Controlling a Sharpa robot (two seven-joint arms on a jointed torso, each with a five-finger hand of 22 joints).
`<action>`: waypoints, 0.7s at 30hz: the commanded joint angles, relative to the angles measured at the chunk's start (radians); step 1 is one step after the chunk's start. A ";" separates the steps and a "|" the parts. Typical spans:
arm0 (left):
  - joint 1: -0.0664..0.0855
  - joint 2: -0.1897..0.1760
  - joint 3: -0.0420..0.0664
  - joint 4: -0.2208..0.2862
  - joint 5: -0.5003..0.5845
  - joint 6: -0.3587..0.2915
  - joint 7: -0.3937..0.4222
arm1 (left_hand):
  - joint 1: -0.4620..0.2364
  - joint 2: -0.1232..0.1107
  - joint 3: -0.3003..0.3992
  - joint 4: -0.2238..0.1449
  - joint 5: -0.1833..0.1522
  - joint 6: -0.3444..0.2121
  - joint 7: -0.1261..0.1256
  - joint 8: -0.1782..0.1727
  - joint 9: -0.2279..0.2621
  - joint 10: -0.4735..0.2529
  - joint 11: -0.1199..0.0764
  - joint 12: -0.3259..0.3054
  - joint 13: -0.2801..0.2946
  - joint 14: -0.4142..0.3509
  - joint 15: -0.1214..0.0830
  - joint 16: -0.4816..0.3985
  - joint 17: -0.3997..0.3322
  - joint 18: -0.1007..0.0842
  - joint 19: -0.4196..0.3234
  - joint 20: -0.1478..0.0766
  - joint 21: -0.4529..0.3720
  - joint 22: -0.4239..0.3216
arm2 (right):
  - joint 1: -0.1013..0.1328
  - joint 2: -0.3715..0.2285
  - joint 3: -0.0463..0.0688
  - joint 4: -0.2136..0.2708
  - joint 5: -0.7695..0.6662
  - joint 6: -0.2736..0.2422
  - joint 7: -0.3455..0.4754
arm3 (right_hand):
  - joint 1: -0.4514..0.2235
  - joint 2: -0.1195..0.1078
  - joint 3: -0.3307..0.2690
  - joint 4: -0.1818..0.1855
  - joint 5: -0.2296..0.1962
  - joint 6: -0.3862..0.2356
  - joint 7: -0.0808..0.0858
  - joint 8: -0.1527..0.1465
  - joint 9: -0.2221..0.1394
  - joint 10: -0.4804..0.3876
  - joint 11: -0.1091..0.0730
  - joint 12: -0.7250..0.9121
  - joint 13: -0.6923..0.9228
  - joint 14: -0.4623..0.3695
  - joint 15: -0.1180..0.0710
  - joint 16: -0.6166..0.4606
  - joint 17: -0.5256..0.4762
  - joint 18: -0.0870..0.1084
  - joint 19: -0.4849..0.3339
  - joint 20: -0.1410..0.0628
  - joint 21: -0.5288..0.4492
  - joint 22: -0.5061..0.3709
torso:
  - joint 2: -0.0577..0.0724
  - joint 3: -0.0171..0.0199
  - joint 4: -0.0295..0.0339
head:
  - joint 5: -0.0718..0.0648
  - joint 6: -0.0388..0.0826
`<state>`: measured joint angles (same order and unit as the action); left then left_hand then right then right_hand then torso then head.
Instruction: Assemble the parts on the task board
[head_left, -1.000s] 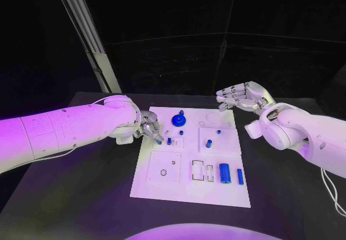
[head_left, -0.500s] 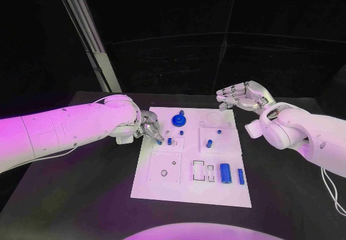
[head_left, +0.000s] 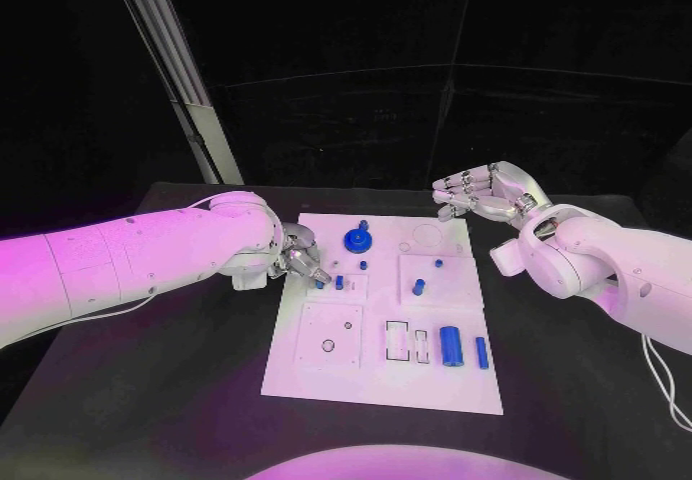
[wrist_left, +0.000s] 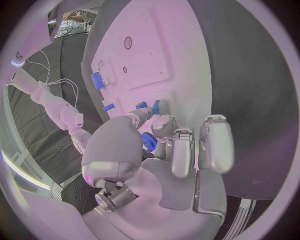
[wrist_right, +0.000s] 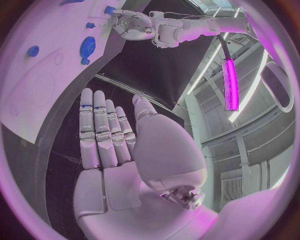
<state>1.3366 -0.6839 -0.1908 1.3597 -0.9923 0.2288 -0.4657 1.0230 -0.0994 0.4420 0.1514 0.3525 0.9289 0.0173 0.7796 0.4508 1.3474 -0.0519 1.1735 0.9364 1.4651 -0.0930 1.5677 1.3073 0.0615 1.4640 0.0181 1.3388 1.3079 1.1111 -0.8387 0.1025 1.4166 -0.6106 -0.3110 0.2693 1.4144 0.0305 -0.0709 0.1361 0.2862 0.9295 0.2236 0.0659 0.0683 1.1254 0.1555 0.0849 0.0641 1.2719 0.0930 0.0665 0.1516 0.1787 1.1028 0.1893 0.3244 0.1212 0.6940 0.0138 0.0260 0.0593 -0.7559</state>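
The board (head_left: 387, 320) lies in the middle of the table (head_left: 159, 400). On it stand a blue gear (head_left: 356, 239) near the far edge and a blue cylinder (head_left: 449, 346) near the near edge. At the board's left edge, the left hand (head_left: 299, 256) pinches a small blue peg (wrist_left: 147, 140) between its fingertips. The right hand (head_left: 483, 193) hovers beyond the board's far right corner, holding nothing, with its fingers apart.

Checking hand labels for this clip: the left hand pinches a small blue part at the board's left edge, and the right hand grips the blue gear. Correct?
Not quite. The right hand holds nothing; it hovers open beyond the task board, as the head view shows. The blue gear sits on the board. The left hand does pinch a small blue part.
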 joint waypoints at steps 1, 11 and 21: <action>0.000 0.001 0.000 -0.002 0.005 0.009 -0.018 | -0.012 -0.003 -0.019 0.009 -0.002 0.008 0.000 -0.004 -0.001 0.003 0.002 0.005 0.003 0.106 -0.008 0.003 0.263 0.000 0.020 -0.008 0.007 0.017 | 0.002 0.000 0.001 0.002 0.004 0.008 0.009 | -0.009 0.000 -0.004 0.000 0.004 -0.006 0.000 0.004 0.001 -0.007 -0.001 0.005 -0.001 -0.005 -0.001 0.000 -0.001 0.004 0.006 0.003 -0.005 -0.001 | 0.000 0.0000 -0.0002 | -0.001 -0.001; 0.000 0.003 0.000 -0.006 0.006 -0.005 -0.022 | -0.018 0.000 -0.054 0.026 -0.002 0.013 -0.001 -0.007 0.000 0.004 0.002 0.008 0.007 0.106 -0.008 0.003 0.263 -0.001 0.021 -0.009 0.010 0.021 | 0.002 0.000 0.001 0.002 0.004 0.007 0.009 | -0.009 0.000 -0.004 0.000 0.004 -0.006 0.000 0.004 0.001 -0.007 -0.001 0.005 -0.001 -0.005 -0.001 0.000 -0.001 0.004 0.006 0.003 -0.005 -0.001 | 0.000 -0.0001 -0.0001 | 0.000 -0.002; 0.000 -0.010 0.000 0.003 0.026 -0.045 -0.008 | -0.047 -0.013 -0.196 0.094 -0.091 0.024 -0.003 -0.012 0.003 0.008 0.000 0.013 0.016 0.106 -0.009 0.003 0.263 -0.002 0.024 -0.010 0.015 0.029 | 0.002 0.000 0.001 0.001 0.004 0.007 0.009 | -0.010 0.000 -0.005 0.000 0.005 -0.007 0.001 0.003 0.001 -0.008 -0.001 0.005 -0.001 -0.006 -0.001 0.000 -0.002 0.004 0.006 0.003 -0.006 -0.002 | 0.000 -0.0006 0.0004 | -0.002 0.001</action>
<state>1.3359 -0.6902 -0.1911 1.3588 -0.9855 0.2143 -0.4775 0.9780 -0.1162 0.2577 0.2409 0.2774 0.9490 0.0144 0.7706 0.4524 1.3473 -0.0519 1.1832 0.9523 1.4651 -0.0929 1.5677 1.3074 0.0615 1.4674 0.0146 1.3503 1.3077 1.1111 -0.8395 0.1025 1.4170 -0.6106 -0.3103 0.2691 1.4145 0.0305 -0.0709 0.1361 0.2862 0.9295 0.2236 0.0659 0.0683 1.1254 0.1554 0.0849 0.0641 1.2719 0.0930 0.0665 0.1506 0.1786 1.1028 0.1893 0.3244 0.1203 0.6941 0.0135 0.0260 0.0589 -0.7563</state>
